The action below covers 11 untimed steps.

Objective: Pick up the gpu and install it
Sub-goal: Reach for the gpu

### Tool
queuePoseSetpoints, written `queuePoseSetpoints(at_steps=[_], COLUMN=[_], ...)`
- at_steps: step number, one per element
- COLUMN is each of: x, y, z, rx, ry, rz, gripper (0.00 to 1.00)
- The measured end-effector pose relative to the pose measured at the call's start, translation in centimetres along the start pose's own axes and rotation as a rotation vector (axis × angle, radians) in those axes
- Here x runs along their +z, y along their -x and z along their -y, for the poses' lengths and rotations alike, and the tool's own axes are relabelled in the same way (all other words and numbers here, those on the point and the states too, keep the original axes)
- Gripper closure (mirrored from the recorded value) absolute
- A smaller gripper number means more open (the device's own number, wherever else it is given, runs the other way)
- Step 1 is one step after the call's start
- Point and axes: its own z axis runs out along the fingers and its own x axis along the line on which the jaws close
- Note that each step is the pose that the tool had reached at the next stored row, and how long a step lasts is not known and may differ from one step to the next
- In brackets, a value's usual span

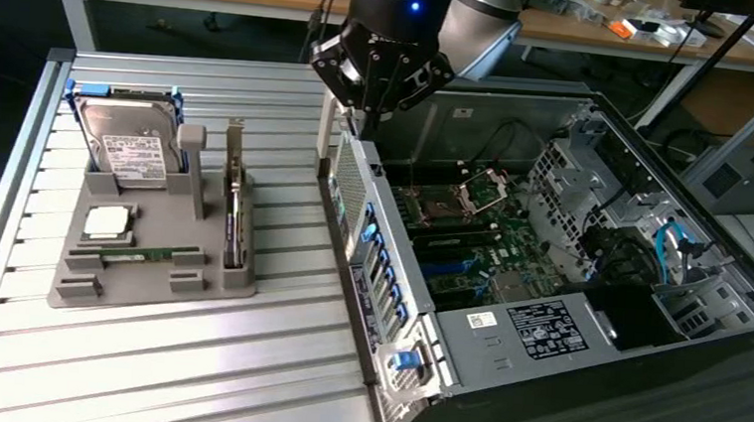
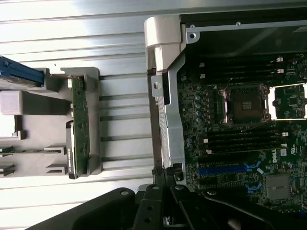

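**Workbench status: gpu in tray, gripper closed over the case wall**

Slatted metal table [image 1: 140, 374] carries all the parts; wooden desks run along the back of the room.

1. On the exterior view's left, a grey holding tray [image 1: 220, 282] lies flat on the table.
   - A hard drive [image 1: 130, 144] with a white label leans in the tray's rear slot, inside a blue frame.
   - A processor chip [image 1: 108, 220] lies flat in front of the drive.
   - A narrow green memory stick [image 1: 148, 253] lies just in front of the chip.
2. The gpu [image 1: 234, 211] stands on its long edge in the slot on the tray's side nearest the case, with its silver end bracket pointing up at the rear. The wrist view shows it edge-on as a green strip [image 2: 79, 124]. Nothing touches it.
3. The gripper [image 1: 360, 120] hangs between the tray and the case, directly over the top edge of the case's near wall. Its fingers are pressed together, with nothing clamped between them [image 2: 163, 184].
4. On the exterior view's right, an open computer case [image 1: 502, 324] lies on its side. The motherboard [image 1: 481, 248] faces up, and its processor socket [image 1: 437, 207] is uncovered.
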Motion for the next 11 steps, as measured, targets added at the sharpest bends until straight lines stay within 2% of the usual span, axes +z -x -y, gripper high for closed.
queuePoseSetpoints(at_steps=[11], x=[-0.01], y=[-0.65], z=[0.05], rx=[0.000], ry=[0.0000], rz=[-0.0001], gripper=[0.89])
